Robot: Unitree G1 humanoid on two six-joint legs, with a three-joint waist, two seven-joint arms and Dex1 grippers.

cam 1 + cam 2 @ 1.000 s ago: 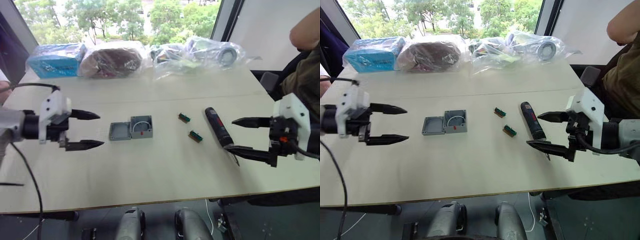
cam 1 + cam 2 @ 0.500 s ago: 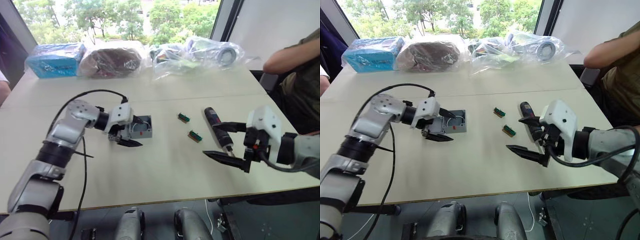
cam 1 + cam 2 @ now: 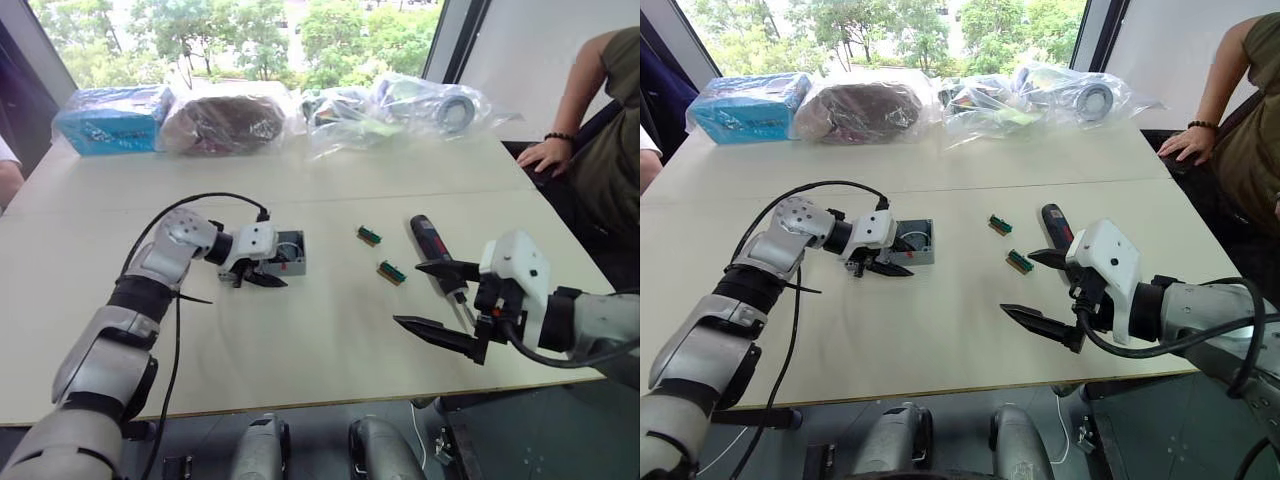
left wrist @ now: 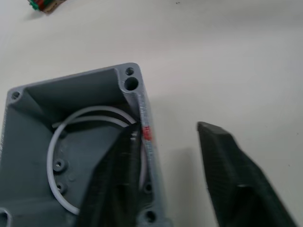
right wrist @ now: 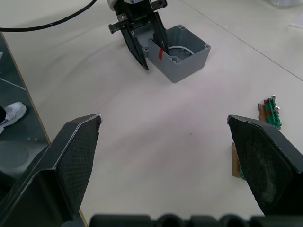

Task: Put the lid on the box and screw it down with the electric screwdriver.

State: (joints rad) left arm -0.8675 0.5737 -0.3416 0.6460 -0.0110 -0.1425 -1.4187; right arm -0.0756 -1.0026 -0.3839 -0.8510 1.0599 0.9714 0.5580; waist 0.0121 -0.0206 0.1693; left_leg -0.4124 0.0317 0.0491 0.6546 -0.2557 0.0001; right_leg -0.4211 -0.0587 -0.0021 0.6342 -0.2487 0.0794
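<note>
The box (image 3: 288,252) is a small grey open enclosure with a white wire ring inside and a red mark on its rim (image 4: 147,133). It stands left of centre on the table. My left gripper (image 3: 278,272) straddles that marked wall: one finger (image 4: 118,179) is inside the box, the other (image 4: 232,175) is outside, a little off the wall. The lid is hidden. The electric screwdriver (image 3: 432,245), black with a reddish accent, lies to the right. My right gripper (image 3: 406,293) hovers wide open just in front of it, holding nothing.
Two small green-and-red blocks (image 3: 369,235) (image 3: 391,271) lie between box and screwdriver. A blue pack (image 3: 105,118) and several plastic-bagged items (image 3: 400,105) line the table's far edge. A person sits at the right with a hand (image 3: 545,155) on the table corner.
My left arm swung in from the left to the box and its fingers narrowed around the wall. My right gripper drifted leftward and nearer. The person's arm came down to the table.
</note>
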